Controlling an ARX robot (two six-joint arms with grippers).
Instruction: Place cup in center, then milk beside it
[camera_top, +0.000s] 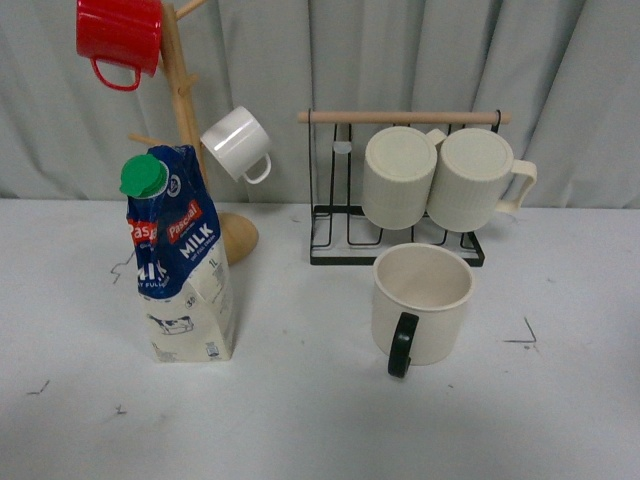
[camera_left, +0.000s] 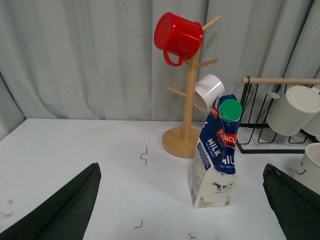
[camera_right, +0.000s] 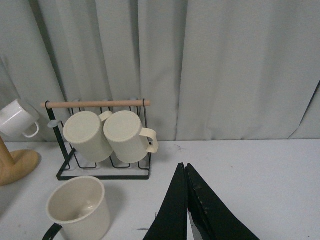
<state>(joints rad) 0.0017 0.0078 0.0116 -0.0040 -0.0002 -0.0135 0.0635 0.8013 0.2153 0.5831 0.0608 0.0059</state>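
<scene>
First, we are planning to open the clenched, empty right jaws over the cup (camera_top: 422, 303), lower right; left jaws released.

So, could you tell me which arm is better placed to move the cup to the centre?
Right. The cup stands on the robot's right side, close by the right gripper, though its jaws are shut and must open. The left wrist view faces the milk instead.

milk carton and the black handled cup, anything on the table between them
Nothing: the front view shows only bare table between the milk and the cup. The mug tree stands further back.
</scene>
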